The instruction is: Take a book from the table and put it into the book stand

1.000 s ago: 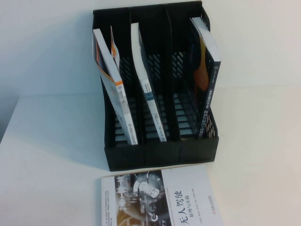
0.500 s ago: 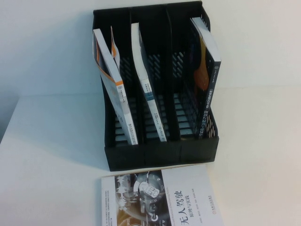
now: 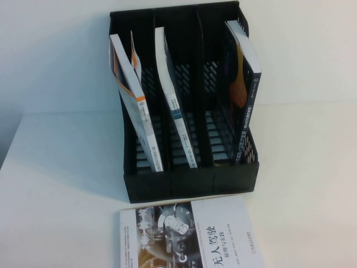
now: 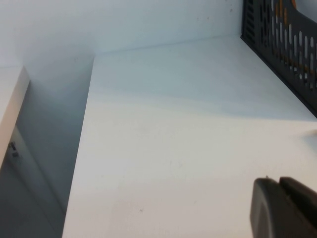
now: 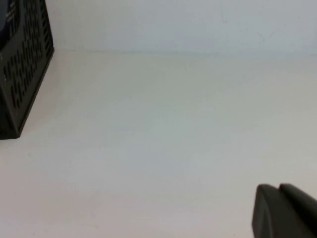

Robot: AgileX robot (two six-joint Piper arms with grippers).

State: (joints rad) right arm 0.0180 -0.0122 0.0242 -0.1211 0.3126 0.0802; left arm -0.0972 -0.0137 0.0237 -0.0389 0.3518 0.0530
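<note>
My right fingers (image 5: 283, 210) are pressed together, holding nothing, hovering low over bare desk (image 5: 158, 129) beside the stand's right wall. My left fingers (image 4: 285, 208) also look closed and empty, low over the desk off the stand's left side. Neither arm shows from above. That high view alone shows the book (image 3: 189, 237) lying flat at the desk's near edge, just in front of the black book stand (image 3: 189, 184), whose three slots each hold a leaning book.
</note>
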